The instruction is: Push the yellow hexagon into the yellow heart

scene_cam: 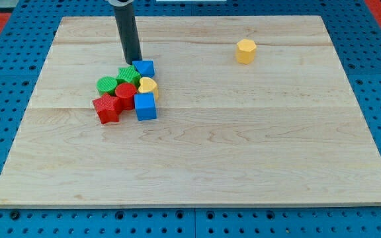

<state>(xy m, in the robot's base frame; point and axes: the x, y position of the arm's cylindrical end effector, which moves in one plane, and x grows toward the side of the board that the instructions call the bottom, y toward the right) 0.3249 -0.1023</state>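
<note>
My tip, a bare rod end effector with no jaws, rests behind the cluster holding the yellow heart, well apart from the yellow hexagon standing alone toward the counter top right, so nothing is yet pushed.

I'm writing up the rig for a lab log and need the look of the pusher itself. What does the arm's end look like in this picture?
Only the rod shows: a straight, smooth, dark grey cylinder with a faint sheen down its side, entering from the view's top under a lighter grey collar. My tip is plain and blunt, right beside the blue block. No cables, markings or jaws are visible.
</note>
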